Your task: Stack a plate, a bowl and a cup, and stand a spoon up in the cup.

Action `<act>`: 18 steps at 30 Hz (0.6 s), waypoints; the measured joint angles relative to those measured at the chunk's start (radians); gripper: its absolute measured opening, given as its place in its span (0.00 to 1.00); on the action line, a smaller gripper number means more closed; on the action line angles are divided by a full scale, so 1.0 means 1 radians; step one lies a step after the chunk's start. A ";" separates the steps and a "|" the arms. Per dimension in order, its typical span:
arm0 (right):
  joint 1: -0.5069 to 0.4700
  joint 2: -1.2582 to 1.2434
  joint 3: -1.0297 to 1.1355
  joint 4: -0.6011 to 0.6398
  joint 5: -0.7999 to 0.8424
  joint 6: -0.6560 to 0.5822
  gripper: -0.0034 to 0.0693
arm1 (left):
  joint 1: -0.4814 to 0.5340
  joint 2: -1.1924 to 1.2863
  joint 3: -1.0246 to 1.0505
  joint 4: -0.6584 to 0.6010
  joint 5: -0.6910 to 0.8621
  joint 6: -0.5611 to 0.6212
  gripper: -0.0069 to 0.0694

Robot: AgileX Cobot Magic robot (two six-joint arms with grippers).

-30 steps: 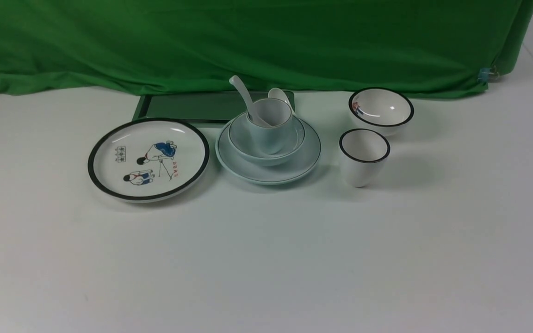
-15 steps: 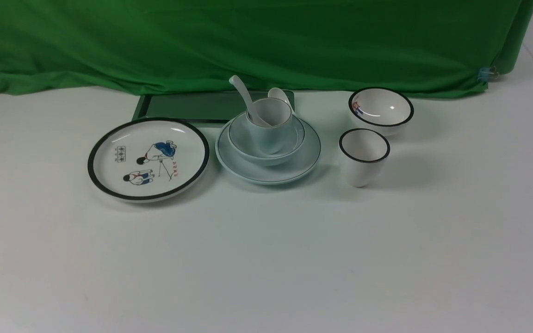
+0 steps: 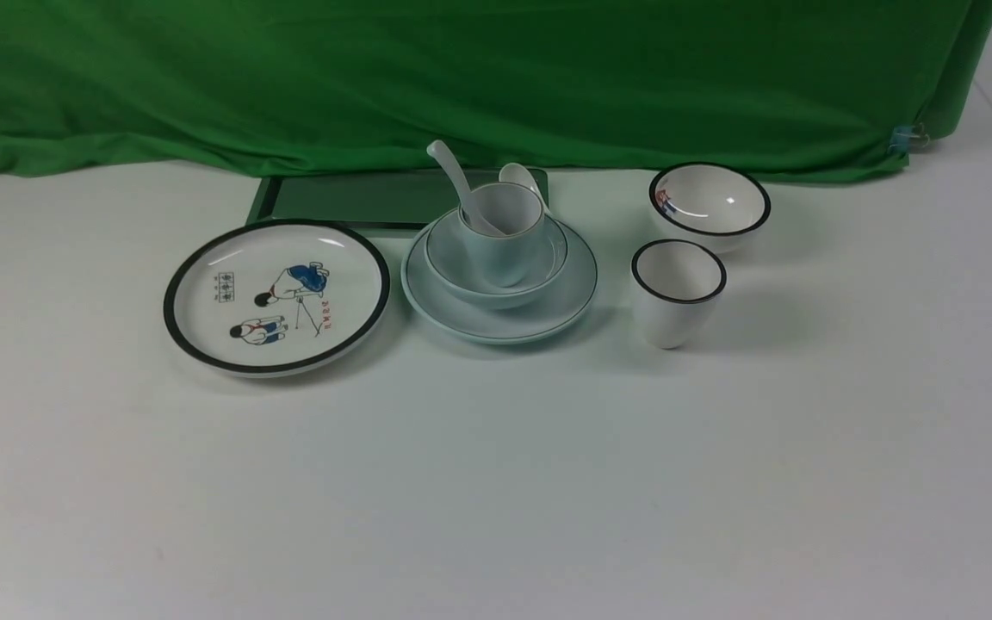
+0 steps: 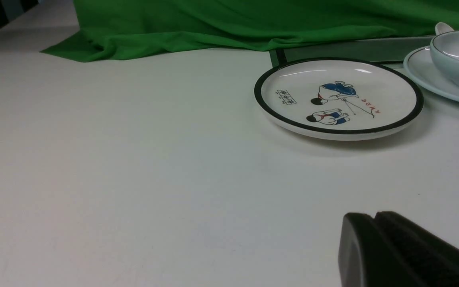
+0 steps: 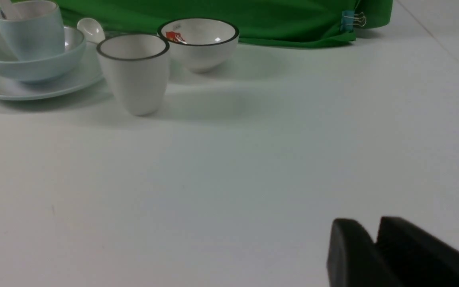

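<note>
Front view: two plates, the larger white, round and black-rimmed (image 3: pixel 276 297), the other pale blue-green and glossy (image 3: pixel 496 325), bearing one of two bowls, the blue-green glossy one (image 3: pixel 496 297), cup (image 3: pixel 505 258) and leaning white ceramic spoon (image 3: pixel 453 176) inside. Left gripper (image 4: pixel 375 217) is closed, right gripper (image 5: pixel 371 231) slightly parted.

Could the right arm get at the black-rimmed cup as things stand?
Probably yes: the cup stands upright, with nothing in front of it; the bowl sits behind.
</note>
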 joint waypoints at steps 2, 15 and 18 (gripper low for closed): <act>0.000 0.000 0.000 0.000 0.000 0.000 0.25 | 0.000 0.000 0.000 0.001 0.000 -0.001 0.05; 0.000 0.000 0.000 0.000 0.000 0.000 0.29 | 0.000 0.000 0.000 0.001 0.000 -0.004 0.05; 0.000 0.000 0.000 0.000 0.000 0.000 0.30 | 0.000 0.000 0.000 0.001 0.000 -0.004 0.05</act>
